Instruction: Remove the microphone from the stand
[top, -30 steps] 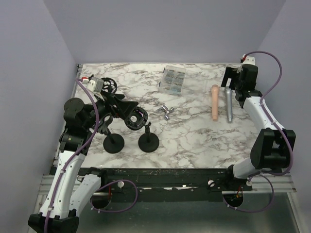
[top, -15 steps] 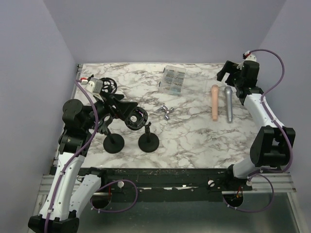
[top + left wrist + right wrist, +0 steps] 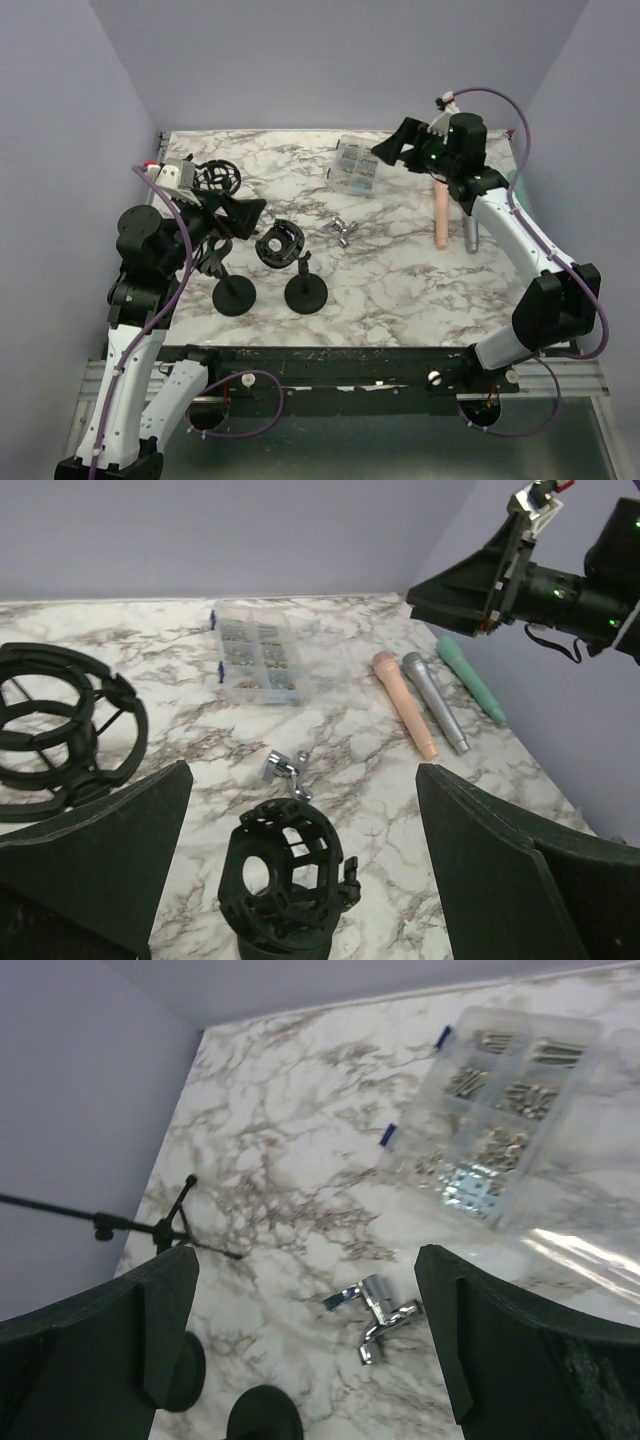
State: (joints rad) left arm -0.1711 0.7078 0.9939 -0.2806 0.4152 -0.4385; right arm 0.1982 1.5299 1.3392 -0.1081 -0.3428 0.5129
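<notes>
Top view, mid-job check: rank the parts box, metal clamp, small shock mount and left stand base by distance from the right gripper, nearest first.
From the right gripper:
1. parts box, just to its left, far side of the table.
2. metal clamp, mid-table.
3. small shock mount, left of the clamp.
4. left stand base, near-left area.

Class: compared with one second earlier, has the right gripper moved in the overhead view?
Yes. The right gripper has swung left, away from the silver microphone and towards the clear parts box.
</notes>
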